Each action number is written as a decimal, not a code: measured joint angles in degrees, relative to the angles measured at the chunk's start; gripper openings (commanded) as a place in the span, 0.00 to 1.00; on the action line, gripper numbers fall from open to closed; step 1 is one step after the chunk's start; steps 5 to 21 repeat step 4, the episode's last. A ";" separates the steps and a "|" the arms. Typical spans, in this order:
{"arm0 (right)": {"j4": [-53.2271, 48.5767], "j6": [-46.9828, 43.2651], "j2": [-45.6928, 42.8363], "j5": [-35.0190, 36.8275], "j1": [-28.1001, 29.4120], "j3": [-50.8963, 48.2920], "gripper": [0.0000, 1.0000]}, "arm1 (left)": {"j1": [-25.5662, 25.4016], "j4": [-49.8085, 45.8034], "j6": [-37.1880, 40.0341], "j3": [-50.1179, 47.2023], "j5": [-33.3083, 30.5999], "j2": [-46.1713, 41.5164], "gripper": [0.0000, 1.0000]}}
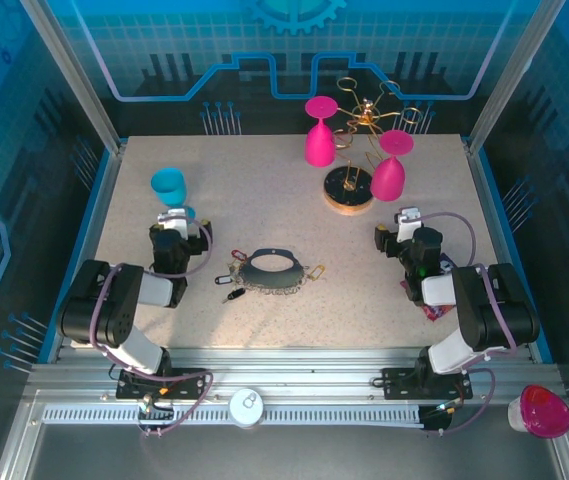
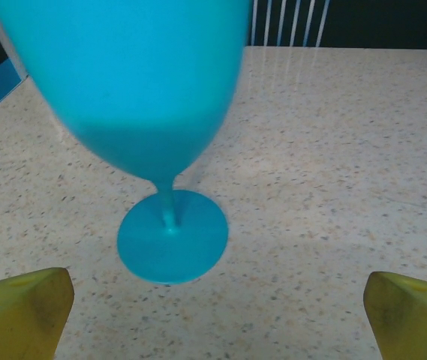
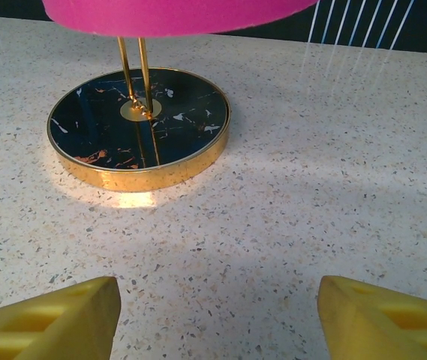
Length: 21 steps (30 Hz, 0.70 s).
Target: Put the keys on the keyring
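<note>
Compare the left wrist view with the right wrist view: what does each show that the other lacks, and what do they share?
Left wrist: a blue goblet standing upright on its foot, ahead of the left end effector. Right wrist: a gold-rimmed dark round base with gold stems, a pink goblet above it, ahead of the right end effector. Shared: the speckled tabletop and yellow fingers spread wide, holding nothing.

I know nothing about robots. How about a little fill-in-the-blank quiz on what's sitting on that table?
1. The goblet standing before the left gripper is ____.
2. ____ pink goblets hang from the gold stand.
3. The keyring lies flat on the ____.
4. The right gripper is ____, not shut.
Missing words: blue, two, table, open.
</note>
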 measured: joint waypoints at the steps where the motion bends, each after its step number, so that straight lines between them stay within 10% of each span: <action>1: -0.07 0.00 0.00 0.00 0.00 0.00 0.72 | 0.52 -0.42 -0.28 0.20 0.44 0.00 0.99; 4: -0.28 0.00 0.00 -0.02 0.02 0.02 1.00 | 0.81 -1.22 -0.92 0.35 1.51 -0.11 0.99; 21: -0.28 0.00 0.00 -0.02 0.02 0.02 1.00 | 0.81 -1.22 -0.92 0.35 1.51 -0.11 0.99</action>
